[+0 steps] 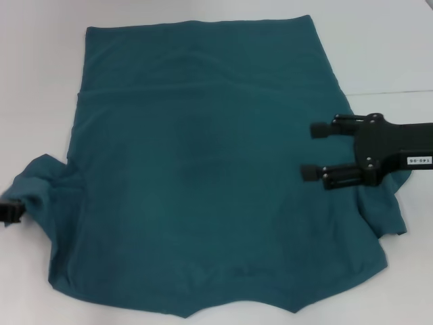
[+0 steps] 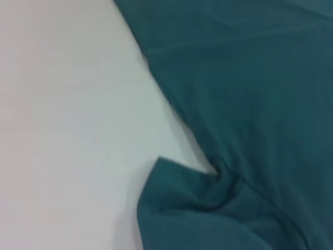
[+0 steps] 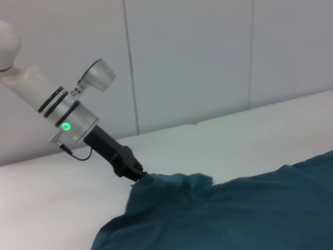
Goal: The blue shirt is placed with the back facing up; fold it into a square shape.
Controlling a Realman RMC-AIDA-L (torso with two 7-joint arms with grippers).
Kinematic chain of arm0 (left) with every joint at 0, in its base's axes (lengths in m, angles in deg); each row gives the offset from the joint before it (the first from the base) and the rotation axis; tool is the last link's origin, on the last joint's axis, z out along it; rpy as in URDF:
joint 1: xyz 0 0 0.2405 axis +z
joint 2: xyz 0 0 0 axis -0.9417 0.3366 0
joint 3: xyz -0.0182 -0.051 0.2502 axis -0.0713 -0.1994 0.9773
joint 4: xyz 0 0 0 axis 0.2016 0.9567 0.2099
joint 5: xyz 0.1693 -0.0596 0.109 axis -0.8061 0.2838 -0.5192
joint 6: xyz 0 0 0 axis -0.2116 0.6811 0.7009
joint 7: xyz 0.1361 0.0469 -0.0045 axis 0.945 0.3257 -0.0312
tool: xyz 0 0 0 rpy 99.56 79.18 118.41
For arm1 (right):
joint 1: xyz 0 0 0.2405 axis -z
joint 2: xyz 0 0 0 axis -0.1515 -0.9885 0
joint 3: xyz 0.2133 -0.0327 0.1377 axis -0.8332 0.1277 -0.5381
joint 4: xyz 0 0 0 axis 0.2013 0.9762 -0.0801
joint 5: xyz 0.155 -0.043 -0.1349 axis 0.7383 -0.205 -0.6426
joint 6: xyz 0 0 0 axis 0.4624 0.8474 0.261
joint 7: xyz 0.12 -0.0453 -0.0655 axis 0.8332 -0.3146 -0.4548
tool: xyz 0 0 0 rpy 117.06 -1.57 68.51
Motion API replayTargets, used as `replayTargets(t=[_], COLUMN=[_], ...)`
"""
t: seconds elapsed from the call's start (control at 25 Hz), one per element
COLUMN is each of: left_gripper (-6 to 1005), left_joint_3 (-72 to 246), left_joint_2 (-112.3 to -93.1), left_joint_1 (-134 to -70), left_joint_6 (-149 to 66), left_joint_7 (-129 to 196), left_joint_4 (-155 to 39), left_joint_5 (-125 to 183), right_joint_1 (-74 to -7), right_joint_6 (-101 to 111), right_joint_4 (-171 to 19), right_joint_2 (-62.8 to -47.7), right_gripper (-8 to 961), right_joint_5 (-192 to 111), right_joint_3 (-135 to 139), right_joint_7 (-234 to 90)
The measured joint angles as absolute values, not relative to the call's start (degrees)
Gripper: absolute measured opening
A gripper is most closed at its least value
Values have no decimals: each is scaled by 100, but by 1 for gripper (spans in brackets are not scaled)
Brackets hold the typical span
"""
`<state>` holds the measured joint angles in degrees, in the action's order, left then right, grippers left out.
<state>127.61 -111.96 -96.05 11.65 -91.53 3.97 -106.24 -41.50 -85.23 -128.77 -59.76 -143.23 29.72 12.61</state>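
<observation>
The blue shirt [image 1: 203,176] lies spread flat on the white table [image 1: 40,68], plain side up, with its neck toward me. My left gripper [image 1: 9,211] is at the far left edge, shut on the bunched left sleeve [image 1: 40,186]. The right wrist view shows the left gripper [image 3: 136,174] with its tip buried in the raised sleeve cloth [image 3: 171,187]. My right gripper [image 1: 314,150] hovers open over the shirt's right side, fingers pointing inward, just inside the right sleeve [image 1: 389,210]. The left wrist view shows only the shirt [image 2: 250,104], its sleeve fold and bare white table.
Bare white table top [image 2: 67,130] surrounds the shirt on the left, right and far sides. A pale panelled wall [image 3: 187,62] stands behind the table's far edge. The left arm [image 3: 67,117] reaches in from the side.
</observation>
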Motion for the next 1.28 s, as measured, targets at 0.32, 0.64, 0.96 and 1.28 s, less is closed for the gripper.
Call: replayTargets(t=[0.32,0.64,0.96,1.28], left_gripper=[50,49,50,58], left_joint_3=[13368,14596,15864,16717], left_joint_2=[-11197,-11205,-11229,-11240], left_joint_1=[-9667,-9619,-9532,-9463], left_joint_6=[1205,1155,862,476], left_joint_7=[-9161,-8966,-8246,-8231], left_joint_4=[1010,1560,1663,1629], left_joint_5=[-10624,-10709,-11103,-11304], right_joint_1=[-3850,-3611,-3514,-3569], right_joint_6=[-8524,-8563,-8540,-8522], right_joint_4=[-12877,-12846,-12815,-12798], right_joint_2=[-5989,-5989,-5989,-5989], right_gripper=[947,947,946,946], right_joint_5=[-13991,-13818,-13765,-13762], right_joint_3=[2612,2416,2345,2296], right_joint_7=[1223,1223,1164,1099])
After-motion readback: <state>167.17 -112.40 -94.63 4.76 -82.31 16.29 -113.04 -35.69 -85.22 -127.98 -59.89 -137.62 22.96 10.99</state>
